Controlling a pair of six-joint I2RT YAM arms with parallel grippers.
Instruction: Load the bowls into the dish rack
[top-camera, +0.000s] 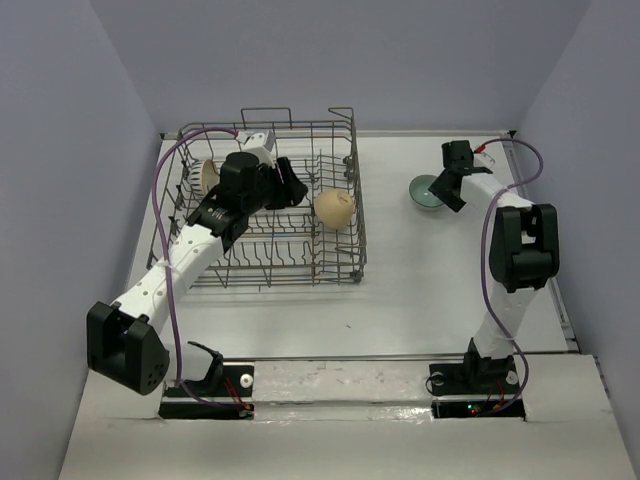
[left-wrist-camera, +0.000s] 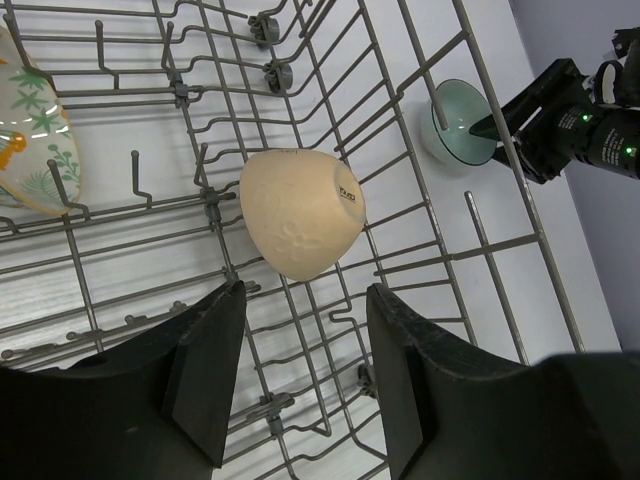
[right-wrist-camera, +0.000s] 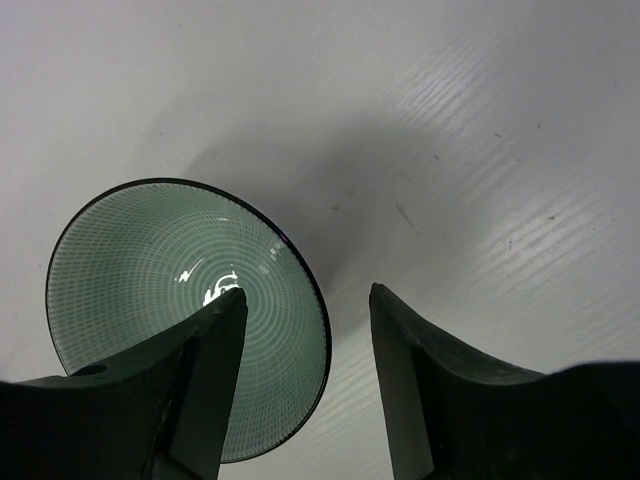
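- My left arm (top-camera: 190, 250) stretches from the near-left corner toward the far edge, slanting right.
- My left gripper (top-camera: 292, 190) has its jaws spread and holds nothing.
- My right arm (top-camera: 520, 250) rises near the right edge, elbow folded.
- My right gripper (top-camera: 447, 195) points down-left, jaws apart.

Inside the dish rack (left-wrist-camera: 212, 205), a tan bowl (left-wrist-camera: 300, 212) lies on its side among the tines, just ahead of the left pincer (left-wrist-camera: 305, 300), whose fingers are spread apart. A floral bowl (left-wrist-camera: 30, 130) leans at the rack's left edge. Outside the rack's right side, a teal bowl (left-wrist-camera: 462, 122) sits on the counter (left-wrist-camera: 437, 30), with the right pincer (left-wrist-camera: 500, 145) at its rim.
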